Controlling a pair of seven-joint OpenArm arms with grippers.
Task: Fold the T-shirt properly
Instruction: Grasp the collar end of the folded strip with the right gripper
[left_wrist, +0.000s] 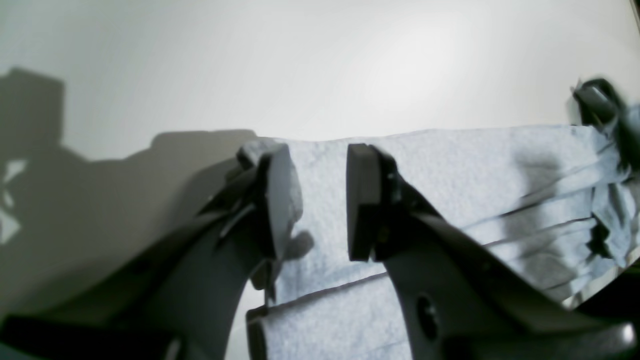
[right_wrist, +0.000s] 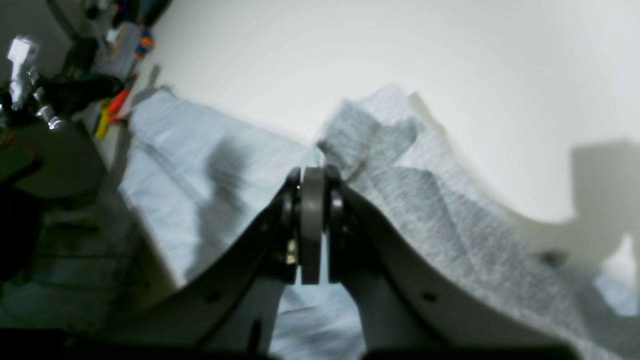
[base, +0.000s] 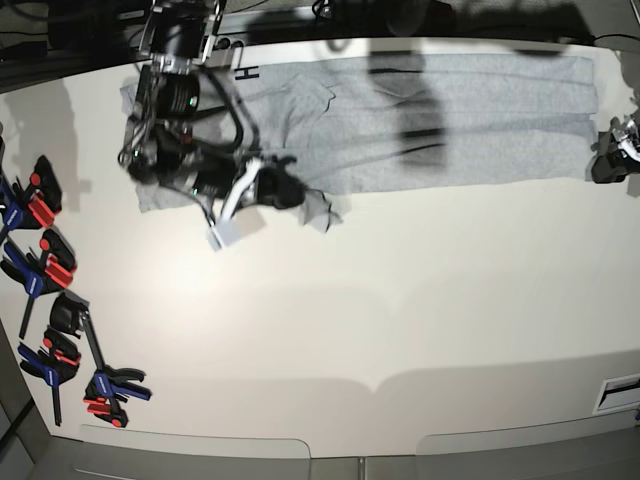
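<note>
Several spring clamps (base: 45, 262) with blue and black handles and red tips lie scattered along the left edge of the white desk (base: 400, 320), well apart from the garment. Next, near the far left corner, the right arm reaches down from the far edge, and its right claw (base: 292, 190) is raised well above the near hem of the light heather-grey cotton T-shirt (base: 470, 120). In the right wrist view that claw (right_wrist: 314, 187) has its two jaws pressed together with no gap, and rumpled grey cloth rises just beyond their tips; whether a fold is pinched between them I cannot tell. A small pale part of the gripper shows just beside it. The T-shirt is spread in a long band along the far edge of the desk, from the far left corner to the right edge, with a bit of black lettering showing near its left end. At the right edge, the left claw (base: 612, 160) hangs above the garment's corner. In the left wrist view its jaws stand partly apart (left_wrist: 314, 200) over the grey cloth (left_wrist: 450, 170), gripping nothing.
</note>
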